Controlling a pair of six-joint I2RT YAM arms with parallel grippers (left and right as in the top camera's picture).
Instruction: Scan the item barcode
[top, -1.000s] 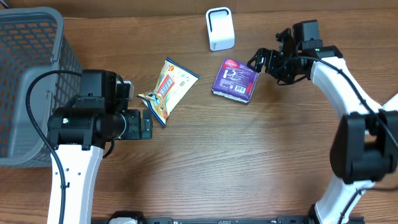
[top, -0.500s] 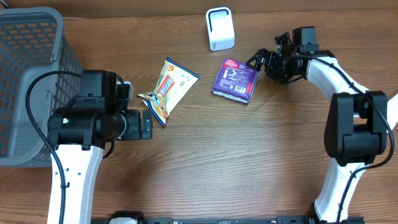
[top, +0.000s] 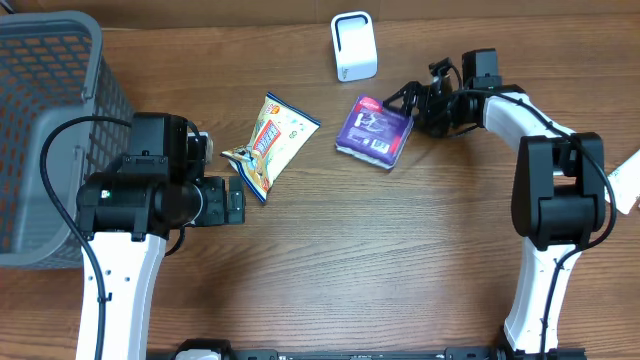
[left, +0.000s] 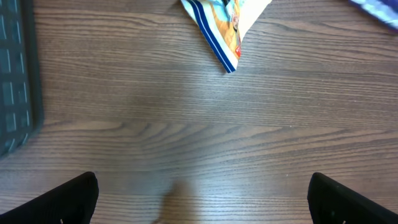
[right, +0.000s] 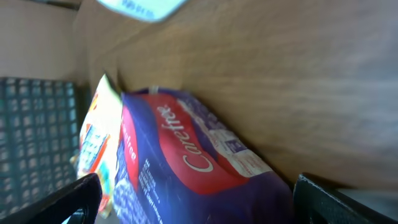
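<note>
The right gripper is held low over the table with its fingers spread wide; the purple pad pack is seen lying flat on the wood, one end reaching into the gap between those fingers; nothing is clamped, and whether either finger touches the pack cannot be told. From the right wrist, the pack's red and white label is seen filling the space between the fingertips; beyond it, a snack bag and a grey basket are visible. A white scanner stands to one side, apart from the pack. The left gripper is likewise opened wide and empty; the snack bag lies far below its fingertips, off to one side.
</note>
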